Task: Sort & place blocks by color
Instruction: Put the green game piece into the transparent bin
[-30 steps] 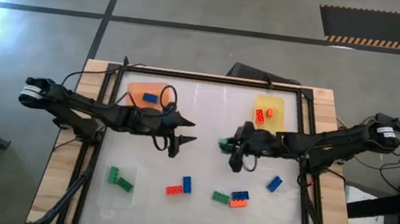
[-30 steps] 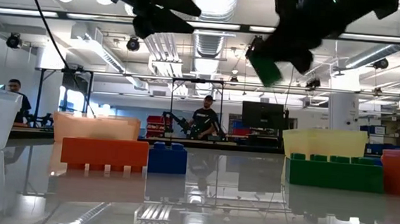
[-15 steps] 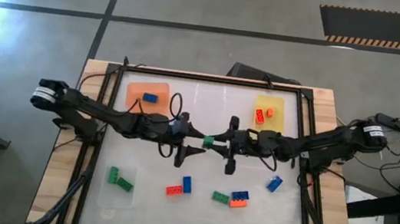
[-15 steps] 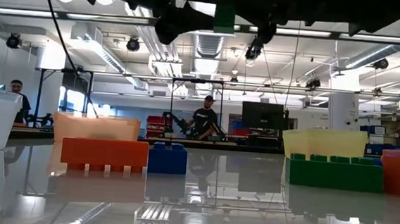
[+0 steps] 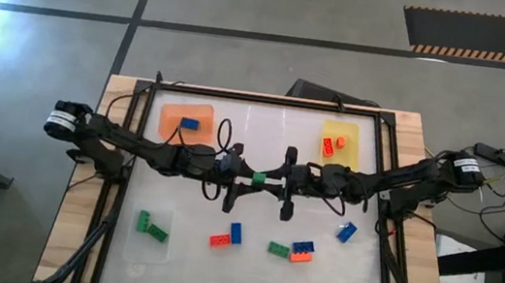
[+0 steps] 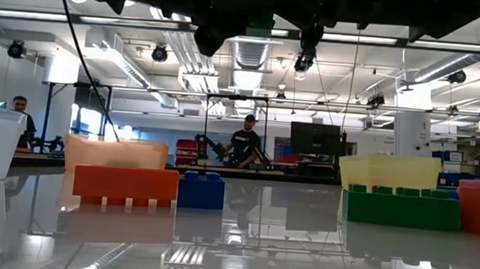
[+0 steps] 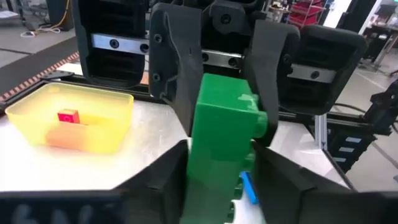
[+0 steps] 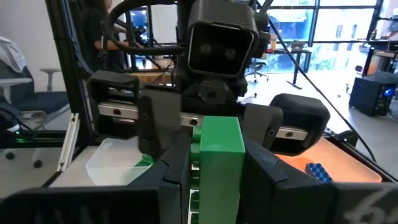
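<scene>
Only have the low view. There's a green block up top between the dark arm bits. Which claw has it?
Observer: The right claw is shut on the green block, held above the middle of the table.
Operator: Left arm?
Observer: The left claw meets the block from the opposite side, nose to nose. It is closing on the block now.
Operator: Where do greens sit?
Observer: Two green blocks lie in the clear tray on the left arm's side.
</scene>
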Robot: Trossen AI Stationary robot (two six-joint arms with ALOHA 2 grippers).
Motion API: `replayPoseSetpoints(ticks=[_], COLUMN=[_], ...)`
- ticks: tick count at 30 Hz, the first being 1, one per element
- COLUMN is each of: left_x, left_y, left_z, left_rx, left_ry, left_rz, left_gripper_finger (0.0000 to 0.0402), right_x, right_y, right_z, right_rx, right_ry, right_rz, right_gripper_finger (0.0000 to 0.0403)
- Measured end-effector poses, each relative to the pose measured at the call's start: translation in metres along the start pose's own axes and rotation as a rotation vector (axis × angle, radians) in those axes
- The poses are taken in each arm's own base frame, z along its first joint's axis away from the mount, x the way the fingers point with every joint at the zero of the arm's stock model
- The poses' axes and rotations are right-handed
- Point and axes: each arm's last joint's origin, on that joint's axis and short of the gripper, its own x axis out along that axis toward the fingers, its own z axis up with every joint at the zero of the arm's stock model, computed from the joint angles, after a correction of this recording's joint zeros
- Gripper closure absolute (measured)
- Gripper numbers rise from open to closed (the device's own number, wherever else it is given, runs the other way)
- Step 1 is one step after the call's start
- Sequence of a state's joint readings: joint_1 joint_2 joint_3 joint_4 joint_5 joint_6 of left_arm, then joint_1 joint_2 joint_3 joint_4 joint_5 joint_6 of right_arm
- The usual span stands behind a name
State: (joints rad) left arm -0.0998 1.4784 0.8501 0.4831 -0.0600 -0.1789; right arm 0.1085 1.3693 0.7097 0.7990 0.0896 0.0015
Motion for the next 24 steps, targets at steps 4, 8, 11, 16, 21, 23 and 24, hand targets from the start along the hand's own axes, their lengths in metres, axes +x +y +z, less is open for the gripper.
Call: replayPoseSetpoints(ticks=[4, 8, 11, 16, 21, 23, 24], left_x=[0.0, -0.001, -0.001, -0.003, -0.023, -0.036, -0.044], left_y=[0.0, 0.0, 0.0, 0.002, -0.002, -0.009, -0.013], left_z=[-0.001, -0.001, -0.004, -0.012, -0.02, -0.021, -0.019], left_rx=[0.02, 0.004, -0.013, -0.146, -0.312, -0.354, -0.366], left_ry=[0.003, 0.006, 0.031, 0.182, 0.579, 0.76, 0.846], left_rz=[-0.006, -0.006, -0.002, 0.045, 0.198, 0.28, 0.32], left_gripper_finger=[0.032, 0.0322, 0.0322, 0.0322, 0.0322, 0.0322, 0.0322], right_x=[0.0, 0.0, -0.001, -0.009, -0.02, -0.023, -0.024], right_y=[0.001, 0.0, 0.0, -0.004, -0.006, -0.007, -0.007], right_z=[0.0, 0.0, 0.002, 0.013, 0.023, 0.025, 0.025], right_rx=[0.006, -0.002, -0.008, -0.019, -0.044, -0.049, -0.052], right_ry=[0.0, 0.002, -0.003, 0.005, 0.043, 0.057, 0.059], right_rz=[0.013, 0.028, 0.029, -0.007, -0.058, -0.059, -0.059], right_gripper_finger=[0.0323, 0.0268, 0.0191, 0.0107, 0.0084, 0.0085, 0.0088])
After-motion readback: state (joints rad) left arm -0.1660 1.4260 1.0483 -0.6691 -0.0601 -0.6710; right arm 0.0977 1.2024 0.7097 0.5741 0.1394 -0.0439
